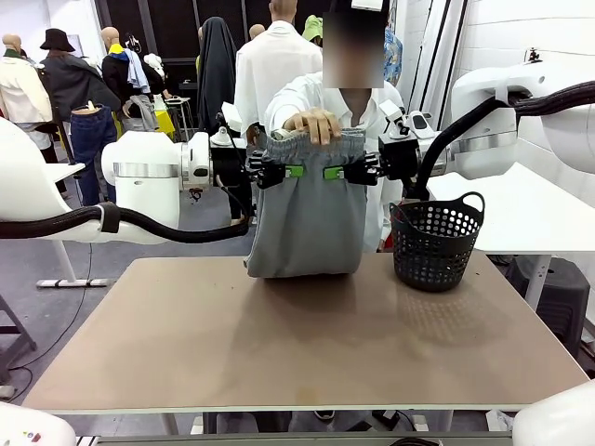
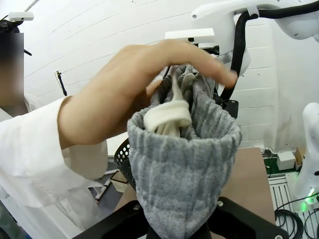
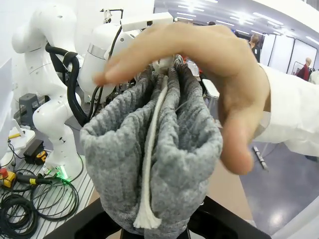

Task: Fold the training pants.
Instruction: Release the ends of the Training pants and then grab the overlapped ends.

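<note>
Between the left tool (image 1: pixel 296 171) and the right tool (image 1: pixel 332 173), both clenched on them, hang the training pants (image 1: pixel 307 232).

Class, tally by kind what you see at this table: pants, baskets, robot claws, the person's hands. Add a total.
Pants: 1, grey training pants
Baskets: 1, black mesh basket
Claws: 2, left claw, right claw
Hands: 1, hand on the waistband
Total: 5

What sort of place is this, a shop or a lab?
Probably a robotics lab or demo hall: white robot arms at a work table, loose cables on the floor, and plain white panel walls.
</note>
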`<state>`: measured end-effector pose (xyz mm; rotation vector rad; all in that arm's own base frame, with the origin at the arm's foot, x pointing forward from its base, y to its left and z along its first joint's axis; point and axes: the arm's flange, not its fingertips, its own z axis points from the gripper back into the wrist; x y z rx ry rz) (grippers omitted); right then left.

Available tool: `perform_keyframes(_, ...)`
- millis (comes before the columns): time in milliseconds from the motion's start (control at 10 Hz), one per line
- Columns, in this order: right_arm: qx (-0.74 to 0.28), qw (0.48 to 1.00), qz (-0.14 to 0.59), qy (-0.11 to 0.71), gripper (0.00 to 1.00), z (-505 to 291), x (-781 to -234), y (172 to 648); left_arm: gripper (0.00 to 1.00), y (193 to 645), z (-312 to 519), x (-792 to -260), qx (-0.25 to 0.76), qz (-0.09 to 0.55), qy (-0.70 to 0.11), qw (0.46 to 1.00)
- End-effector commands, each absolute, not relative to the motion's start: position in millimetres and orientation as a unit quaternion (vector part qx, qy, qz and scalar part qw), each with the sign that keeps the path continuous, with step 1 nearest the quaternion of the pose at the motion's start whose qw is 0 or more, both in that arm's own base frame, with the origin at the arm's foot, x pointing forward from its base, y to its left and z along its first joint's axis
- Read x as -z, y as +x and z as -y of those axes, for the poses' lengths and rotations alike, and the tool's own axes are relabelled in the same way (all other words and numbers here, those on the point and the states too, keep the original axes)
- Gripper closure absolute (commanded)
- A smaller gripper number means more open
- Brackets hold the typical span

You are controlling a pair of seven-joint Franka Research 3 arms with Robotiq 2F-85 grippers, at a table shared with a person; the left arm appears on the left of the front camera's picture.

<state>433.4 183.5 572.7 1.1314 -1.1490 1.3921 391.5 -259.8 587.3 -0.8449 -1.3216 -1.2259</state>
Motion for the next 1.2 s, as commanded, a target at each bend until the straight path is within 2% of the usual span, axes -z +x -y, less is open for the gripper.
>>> perform_keyframes(0,-0.573,0.481,0.472,0.465,1.0,-184.6,-572.4,432.5,1.0,390.6,260.7,-589.6,0.513,0.557,-0.357,0.547)
perform_keyframes(1100,-0.573,0.481,0.472,0.465,1.0,-184.6,-572.4,432.5,1.0,390.6,260.7,-589.6,0.513,0.557,-0.357,0.547)
